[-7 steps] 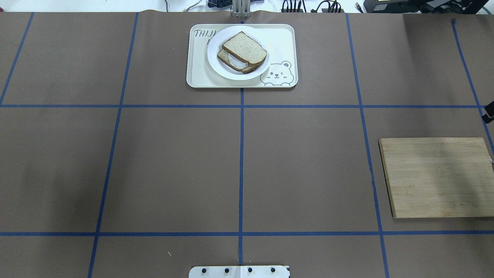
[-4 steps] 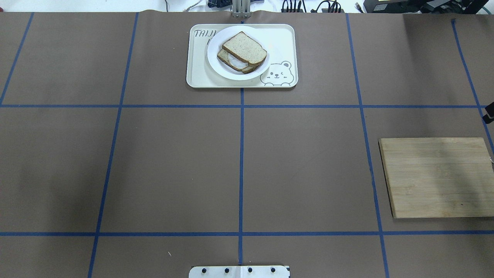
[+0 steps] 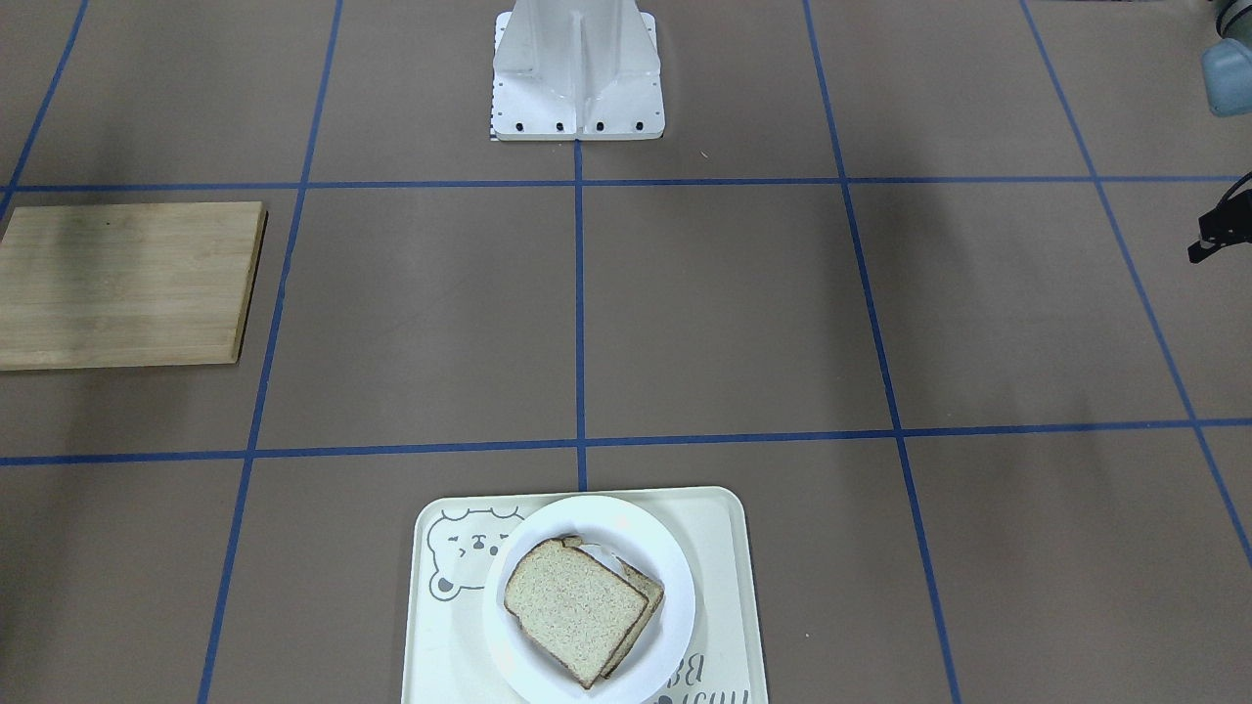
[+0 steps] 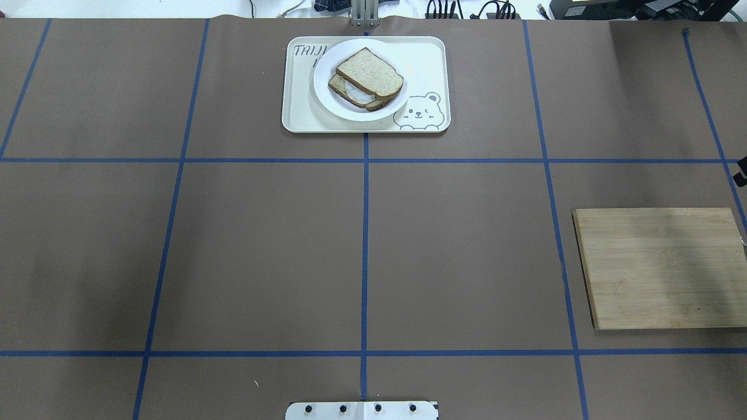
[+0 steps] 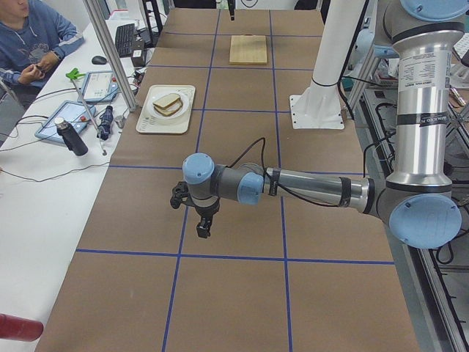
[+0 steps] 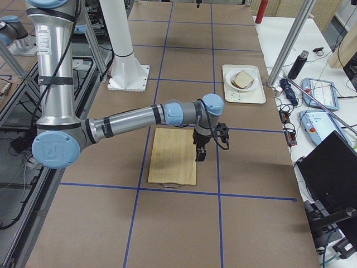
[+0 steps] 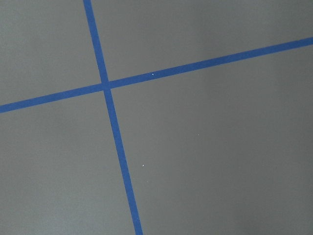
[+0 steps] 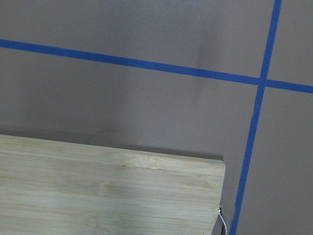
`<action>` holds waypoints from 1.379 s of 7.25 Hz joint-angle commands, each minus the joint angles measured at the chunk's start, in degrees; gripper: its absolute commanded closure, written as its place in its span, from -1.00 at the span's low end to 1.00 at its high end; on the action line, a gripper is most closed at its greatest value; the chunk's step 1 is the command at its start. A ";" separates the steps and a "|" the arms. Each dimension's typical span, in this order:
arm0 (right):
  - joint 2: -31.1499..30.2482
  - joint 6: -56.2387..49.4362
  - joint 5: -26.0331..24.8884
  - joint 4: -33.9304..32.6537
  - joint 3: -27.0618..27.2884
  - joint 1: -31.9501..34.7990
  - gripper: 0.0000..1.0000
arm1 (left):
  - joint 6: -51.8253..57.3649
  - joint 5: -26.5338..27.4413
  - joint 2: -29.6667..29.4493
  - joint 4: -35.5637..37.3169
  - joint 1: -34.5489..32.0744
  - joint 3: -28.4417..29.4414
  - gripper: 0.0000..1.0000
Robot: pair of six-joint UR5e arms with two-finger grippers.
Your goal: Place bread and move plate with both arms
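The bread (image 4: 370, 73) is a tan slice with a dark crust. It lies on top of a second slice (image 4: 349, 92) on the white plate (image 4: 330, 105), which sits on a cream bear tray (image 4: 432, 64) at the table's far middle. The bread (image 3: 572, 606) and plate (image 3: 677, 577) also show in the front-facing view. My left gripper (image 5: 204, 226) hangs over bare table far to the left, and I cannot tell its state. My right gripper (image 6: 199, 152) hangs by the cutting board's edge, and I cannot tell its state. Both wrist views show no fingers.
A wooden cutting board (image 4: 659, 268) lies on the right side of the table and also fills part of the right wrist view (image 8: 98, 191). Blue tape lines grid the brown table. The robot's base (image 3: 577, 68) stands at the near middle. An operator (image 5: 29, 37) sits beyond the far edge.
The black tip of my right gripper at the overhead view's right edge has slid slightly further out of view. The bread, plate and tray have not moved.
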 commanded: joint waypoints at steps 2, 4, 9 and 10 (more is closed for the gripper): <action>-0.41 0.00 1.78 0.03 1.53 0.68 -1.00 | -0.07 -0.27 -1.20 -0.54 0.04 0.61 -0.96; -0.15 0.08 1.70 0.03 0.84 0.60 -1.00 | -0.07 -0.45 -2.87 -0.28 0.13 0.97 -0.96; 0.56 -0.01 1.43 0.03 0.66 0.60 -1.00 | 0.19 -0.62 -4.98 -0.19 0.13 1.31 -0.96; 0.56 0.08 1.43 0.03 0.40 0.60 -1.00 | -0.07 -0.63 -5.07 -0.28 0.13 1.23 -0.96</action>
